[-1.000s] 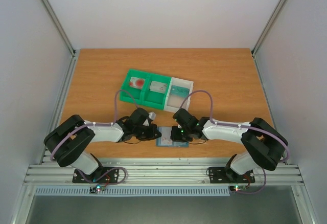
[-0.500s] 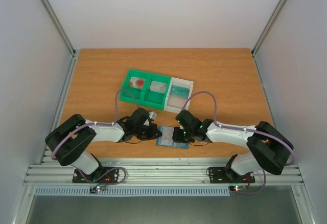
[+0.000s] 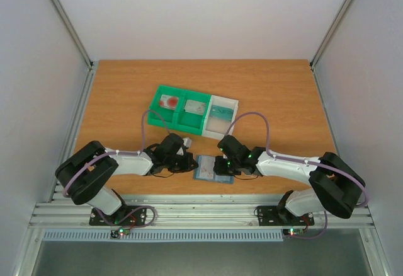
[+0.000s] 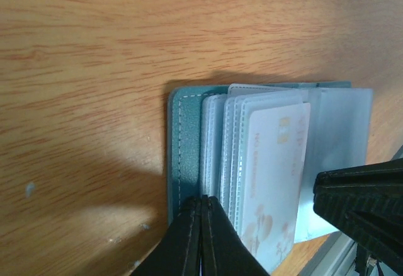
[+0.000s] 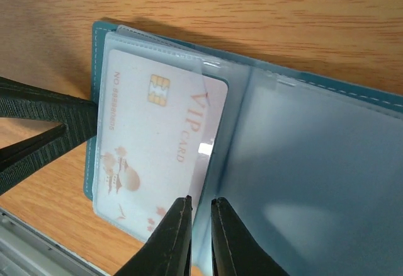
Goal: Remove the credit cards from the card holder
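The card holder (image 3: 206, 169) lies open on the table between my two grippers, its teal cover (image 4: 186, 131) under clear sleeves. A white card with pink "VIP CARD" print (image 5: 157, 143) sits in the top left sleeve and also shows in the left wrist view (image 4: 277, 162). My left gripper (image 4: 203, 201) is shut, its tips resting on the holder's left cover edge (image 3: 192, 164). My right gripper (image 5: 199, 203) is slightly open at the edge of a clear sleeve leaf near the holder's fold (image 3: 220, 166). Three cards lie in the bin: pink-red (image 3: 167, 101), grey (image 3: 196, 106), teal (image 3: 220, 112).
A green-and-white bin tray (image 3: 182, 122) stands behind the holder in the middle of the table. The table's near edge with a metal rail (image 3: 201, 210) runs just in front of the holder. White walls enclose the sides.
The right arm's elbow has swung to the right and its gripper has crept slightly right over the holder. The left arm has barely moved.
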Available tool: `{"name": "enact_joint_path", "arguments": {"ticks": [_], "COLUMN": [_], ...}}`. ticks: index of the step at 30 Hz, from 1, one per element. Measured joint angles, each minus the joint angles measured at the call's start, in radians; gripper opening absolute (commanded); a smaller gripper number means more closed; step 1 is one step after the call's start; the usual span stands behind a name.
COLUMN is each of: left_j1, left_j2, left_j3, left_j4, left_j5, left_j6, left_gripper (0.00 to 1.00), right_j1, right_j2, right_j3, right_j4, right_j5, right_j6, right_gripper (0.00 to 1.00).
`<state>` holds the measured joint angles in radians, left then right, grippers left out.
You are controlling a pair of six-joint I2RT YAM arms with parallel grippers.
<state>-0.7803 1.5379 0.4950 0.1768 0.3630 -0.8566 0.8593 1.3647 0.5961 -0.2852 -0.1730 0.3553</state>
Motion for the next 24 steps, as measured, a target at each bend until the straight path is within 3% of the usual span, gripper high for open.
{"name": "enact_joint_path", "arguments": {"ticks": [13,24], "left_j1": [-0.005,-0.007], "left_j2": [0.000,0.003], "left_j3": [-0.009,-0.010], "left_j4": [0.018,0.023], "left_j5": [-0.008,-0.011], "left_j6": [-0.010,-0.010], "left_gripper": [0.02,0.02], "right_j1": [0.000,0.000], "right_j2": [0.064,0.034], "right_j3": [0.002,0.000], "right_j4": [0.053,-0.018], "right_j5": [-0.016,0.041], "right_j6": [0.008,0.005], "right_gripper": [0.11,0.11]}}
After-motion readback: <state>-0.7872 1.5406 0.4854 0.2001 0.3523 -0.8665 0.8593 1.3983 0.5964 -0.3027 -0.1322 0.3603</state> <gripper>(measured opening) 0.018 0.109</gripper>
